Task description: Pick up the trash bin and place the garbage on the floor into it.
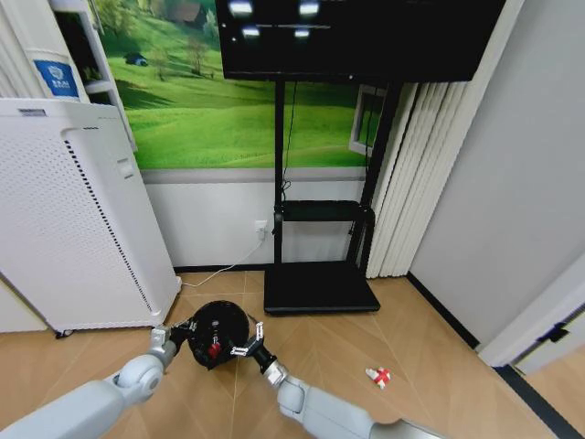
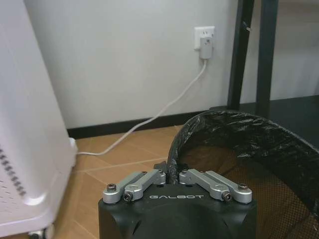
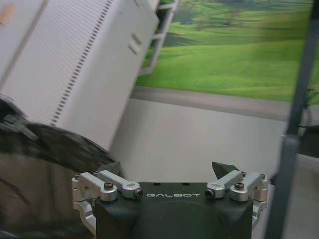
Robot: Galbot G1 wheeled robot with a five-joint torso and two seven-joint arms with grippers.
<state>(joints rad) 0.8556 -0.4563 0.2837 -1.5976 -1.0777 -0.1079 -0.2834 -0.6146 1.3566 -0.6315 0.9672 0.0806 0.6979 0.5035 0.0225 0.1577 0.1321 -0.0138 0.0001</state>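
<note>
The bin (image 1: 218, 331) sits off the floor at centre, the left tool (image 1: 179, 331) pinched tight on its lined rim at nine o'clock. The right tool (image 1: 252, 348) hangs wide open at three o'clock. A red-and-white wrapper (image 1: 377, 376) lies on the floor to the right. Best keep the bin level while carrying it over.

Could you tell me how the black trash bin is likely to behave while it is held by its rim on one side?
The trash bin looks light: its walls are thin mesh. Pinched at one point of the rim by the left gripper, it will probably tilt or swing. The loose black liner folded over the rim may be slippery, so the grip could creep. The right gripper stands open beside it.
</note>
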